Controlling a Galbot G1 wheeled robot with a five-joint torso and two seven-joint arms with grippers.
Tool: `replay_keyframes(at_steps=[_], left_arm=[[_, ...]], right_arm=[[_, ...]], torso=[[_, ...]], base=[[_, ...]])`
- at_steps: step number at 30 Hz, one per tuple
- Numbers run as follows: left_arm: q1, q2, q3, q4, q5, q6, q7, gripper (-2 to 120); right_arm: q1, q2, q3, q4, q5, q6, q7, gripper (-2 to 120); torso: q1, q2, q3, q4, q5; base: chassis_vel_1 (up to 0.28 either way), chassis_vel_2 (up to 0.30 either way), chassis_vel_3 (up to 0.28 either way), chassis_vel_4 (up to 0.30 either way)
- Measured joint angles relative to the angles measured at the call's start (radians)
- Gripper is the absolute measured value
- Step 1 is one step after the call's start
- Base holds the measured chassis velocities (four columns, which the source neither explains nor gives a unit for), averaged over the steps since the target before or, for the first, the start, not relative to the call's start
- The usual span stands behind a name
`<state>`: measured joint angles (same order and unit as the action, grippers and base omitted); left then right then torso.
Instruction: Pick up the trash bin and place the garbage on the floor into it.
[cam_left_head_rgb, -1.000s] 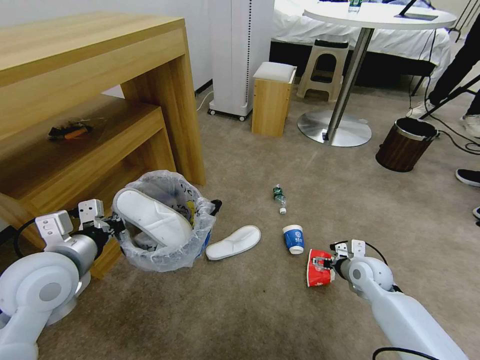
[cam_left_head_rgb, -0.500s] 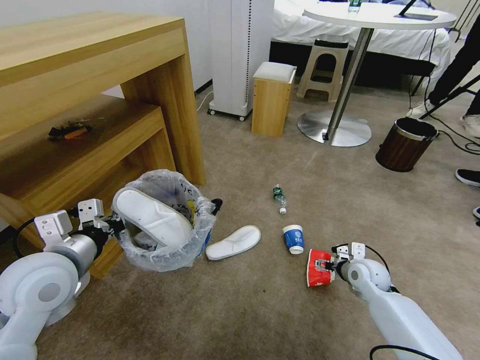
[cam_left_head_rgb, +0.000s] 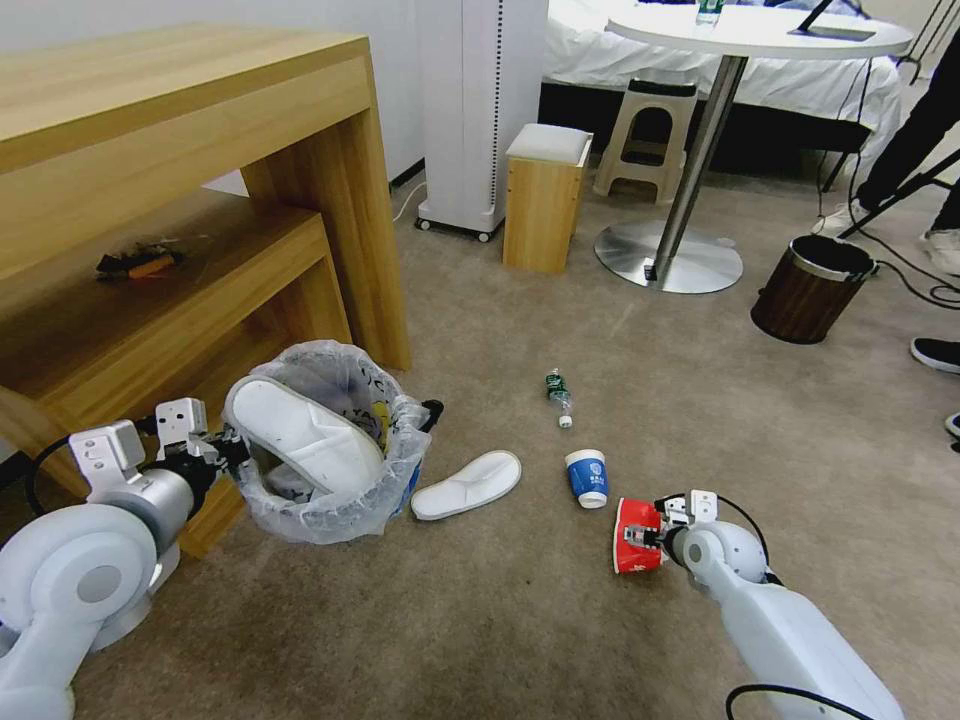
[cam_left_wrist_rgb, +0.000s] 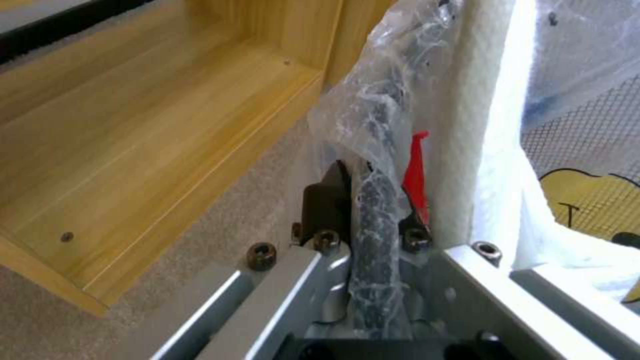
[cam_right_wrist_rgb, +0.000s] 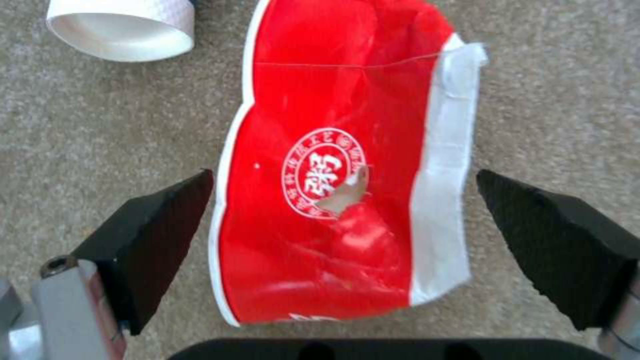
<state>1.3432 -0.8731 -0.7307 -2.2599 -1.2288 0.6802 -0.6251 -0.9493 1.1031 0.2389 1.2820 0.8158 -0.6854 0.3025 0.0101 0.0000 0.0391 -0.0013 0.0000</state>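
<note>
The trash bin (cam_left_head_rgb: 335, 470), lined with a crinkled white bag, hangs tilted at the lower left with a white slipper (cam_left_head_rgb: 300, 435) inside. My left gripper (cam_left_head_rgb: 228, 447) is shut on its rim; the left wrist view shows the bag-covered rim (cam_left_wrist_rgb: 375, 220) pinched between the fingers. On the beige floor (cam_left_head_rgb: 520, 620) lies a flattened red cup (cam_left_head_rgb: 634, 535). My right gripper (cam_left_head_rgb: 655, 530) is open around it, and in the right wrist view the red cup (cam_right_wrist_rgb: 340, 190) lies between the black fingers (cam_right_wrist_rgb: 160, 235). A blue cup (cam_left_head_rgb: 587, 477), a second slipper (cam_left_head_rgb: 467, 484) and a small bottle (cam_left_head_rgb: 558, 397) lie nearby.
A wooden desk (cam_left_head_rgb: 200, 150) with a lower shelf stands close behind the bin. Farther back are a wooden stool (cam_left_head_rgb: 543, 195), a round table's metal base (cam_left_head_rgb: 668, 262) and a brown wood-grain bin (cam_left_head_rgb: 810, 290). Cables and a person's shoe (cam_left_head_rgb: 935, 352) are at the right edge.
My right gripper has moved down toward the floor, closing in around the red cup. The left arm and the bin have stayed put.
</note>
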Motion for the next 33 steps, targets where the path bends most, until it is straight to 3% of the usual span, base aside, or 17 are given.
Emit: replay_keyframes(at_steps=[6,9,16,20,33], left_arm=[[0.0,0.004,-0.001,0.005,0.0,-0.001,0.004,0],[0.0,0.004,-0.002,0.01,0.002,-0.002,0.008,0],[-0.002,0.004,-0.002,0.016,0.004,-0.003,0.013,0],[-0.004,0.004,-0.001,0.019,0.006,-0.004,0.016,0],[-0.004,0.004,0.002,0.026,0.02,-0.006,0.023,0]], right_arm=[[0.01,0.014,-0.002,-0.024,-0.016,0.002,-0.011,92],[0.015,0.027,-0.003,-0.047,-0.04,0.01,-0.023,78],[0.012,0.028,-0.002,-0.051,-0.057,0.015,-0.033,57],[0.006,0.021,0.0,-0.046,-0.063,0.022,-0.035,37],[-0.008,0.005,0.003,-0.006,-0.065,0.038,-0.036,0]], torso=[[0.0,0.0,0.0,-0.0001,0.0],[0.0,0.0,0.0,0.0,0.0],[0.0,0.0,0.0,-0.0001,0.0],[0.0,0.0,0.0,-0.0002,0.0],[0.0,0.0,0.0,0.0,0.0002]], base=[[0.0,0.0,0.0,0.0],[0.0,0.0,0.0,0.0],[0.0,0.0,0.0,0.0],[0.0,0.0,0.0,0.0],[0.0,0.0,0.0,0.0]])
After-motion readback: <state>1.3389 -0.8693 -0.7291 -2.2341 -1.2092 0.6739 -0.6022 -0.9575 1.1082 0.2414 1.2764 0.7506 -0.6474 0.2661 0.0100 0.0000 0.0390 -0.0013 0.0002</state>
